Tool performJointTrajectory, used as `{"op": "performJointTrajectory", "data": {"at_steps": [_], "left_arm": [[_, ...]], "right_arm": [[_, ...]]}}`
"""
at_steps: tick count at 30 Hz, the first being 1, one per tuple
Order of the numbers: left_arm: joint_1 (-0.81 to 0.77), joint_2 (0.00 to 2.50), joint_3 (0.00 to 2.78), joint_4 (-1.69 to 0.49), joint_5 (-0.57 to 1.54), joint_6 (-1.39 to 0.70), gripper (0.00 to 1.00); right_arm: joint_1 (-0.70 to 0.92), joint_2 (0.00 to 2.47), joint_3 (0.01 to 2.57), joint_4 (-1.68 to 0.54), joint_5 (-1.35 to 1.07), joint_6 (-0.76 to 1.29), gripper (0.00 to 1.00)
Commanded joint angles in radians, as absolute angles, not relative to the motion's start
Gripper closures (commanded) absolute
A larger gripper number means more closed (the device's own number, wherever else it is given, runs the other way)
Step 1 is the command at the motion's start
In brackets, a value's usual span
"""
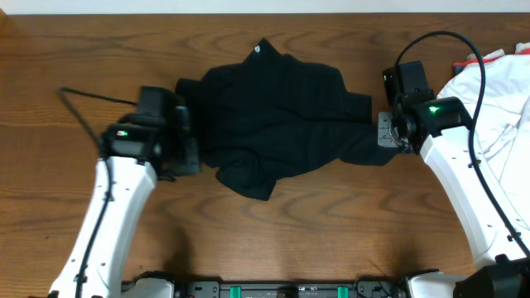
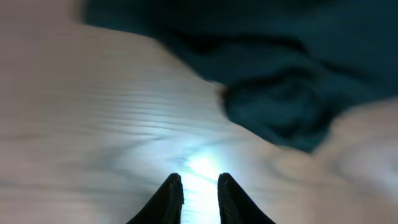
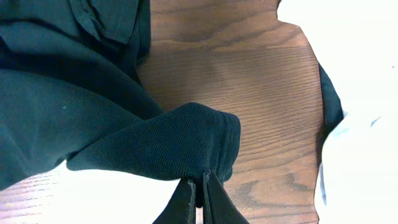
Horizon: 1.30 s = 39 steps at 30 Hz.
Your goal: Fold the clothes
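The clothes, a black shirt (image 1: 273, 116), lie crumpled in the middle of the wooden table, with a small white mark at the far tip. My left gripper (image 1: 189, 145) is at the shirt's left edge. In the left wrist view its fingers (image 2: 199, 180) stand slightly apart over bare table with nothing between them, and the shirt (image 2: 280, 74) lies ahead and to the right. My right gripper (image 1: 383, 131) is at the shirt's right edge. Its fingers (image 3: 199, 182) are shut on a rolled fold of the shirt (image 3: 74, 112).
A heap of white cloth (image 1: 497, 99) lies at the table's right end, close behind the right arm, and shows in the right wrist view (image 3: 354, 62). A small red thing (image 1: 460, 62) lies at its far edge. A black cable (image 1: 83, 103) runs left of the left arm.
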<state>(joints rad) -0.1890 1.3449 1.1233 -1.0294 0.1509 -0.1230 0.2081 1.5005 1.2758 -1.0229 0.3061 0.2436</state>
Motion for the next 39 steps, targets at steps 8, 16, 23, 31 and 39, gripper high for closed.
{"op": "performJointTrajectory", "data": {"at_steps": [8, 16, 23, 31, 39], "left_arm": [[-0.591, 1.399, 0.95, -0.881, 0.216, -0.045, 0.7], [-0.712, 1.592, 0.935, -0.702, 0.165, -0.06, 0.61], [-0.715, 1.72, 0.935, -0.611, 0.164, -0.091, 0.59], [-0.714, 1.773, 0.935, -0.551, 0.093, -0.091, 0.61], [-0.714, 1.728, 0.993, -0.668, 0.011, -0.163, 0.94]], "right_arm": [[0.199, 1.481, 1.283, -1.012, 0.299, 0.285, 0.91], [0.199, 1.481, 1.283, -1.003, 0.272, 0.286, 0.9], [0.199, 1.481, 1.283, -1.006, 0.272, 0.285, 0.9], [0.199, 1.481, 1.283, -1.007, 0.267, 0.285, 0.9], [0.199, 1.481, 1.283, -1.007, 0.254, 0.284, 0.9]]}}
